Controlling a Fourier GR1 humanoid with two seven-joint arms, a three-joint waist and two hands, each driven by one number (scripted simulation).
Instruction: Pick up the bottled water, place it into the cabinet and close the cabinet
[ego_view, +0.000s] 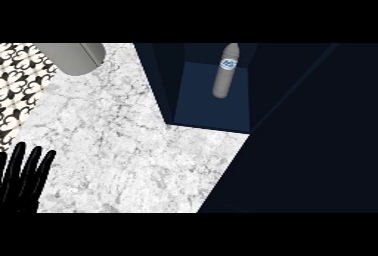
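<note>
White marble counter (125, 150) fills the near and middle ground. Near left edge: left hand (21, 182) resting, fingers straight and upright, released, holding nothing. Far centre: navy cabinet (214, 107) stands open, its blue shelf visible. Bottled water (226, 70) sits on that shelf toward the back, grey body, blue-white label. It is well apart from the left hand, far and right of it. Far left: grey rounded object (70, 57) beside patterned tile (18, 85).
</note>
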